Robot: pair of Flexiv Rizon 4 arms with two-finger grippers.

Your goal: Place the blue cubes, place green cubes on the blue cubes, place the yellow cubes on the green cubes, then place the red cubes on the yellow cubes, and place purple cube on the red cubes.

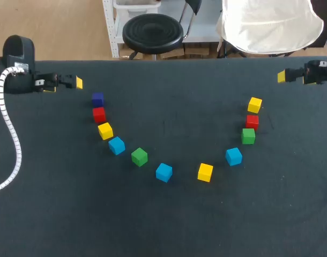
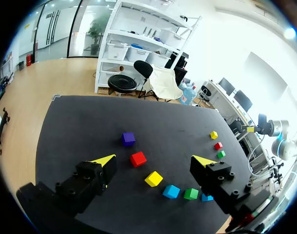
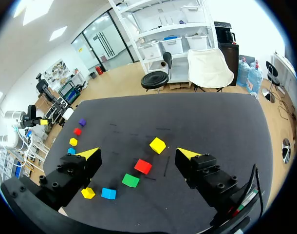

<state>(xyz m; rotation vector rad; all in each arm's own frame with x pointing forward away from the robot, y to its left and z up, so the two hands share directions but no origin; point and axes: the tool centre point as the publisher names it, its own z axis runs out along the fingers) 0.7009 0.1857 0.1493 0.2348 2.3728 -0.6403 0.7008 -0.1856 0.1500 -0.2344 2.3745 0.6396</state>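
Several cubes lie in a U-shaped arc on the black table (image 1: 169,96). The left branch runs purple (image 1: 97,99), red (image 1: 99,114), yellow (image 1: 105,130), blue (image 1: 116,145), green (image 1: 139,156). Then come blue (image 1: 163,172), yellow (image 1: 205,172), blue (image 1: 233,156), green (image 1: 248,136), red (image 1: 252,122) and yellow (image 1: 254,105). My left gripper (image 1: 64,83) hovers open at the far left, above and behind the purple cube (image 2: 128,139). My right gripper (image 1: 292,76) hangs open at the far right, behind the yellow cube (image 3: 157,145). Neither holds anything.
The table's far edge (image 1: 169,60) runs just behind both grippers. A white cable (image 1: 10,128) trails from my left arm over the table's left side. The cubes stand apart from one another, none stacked.
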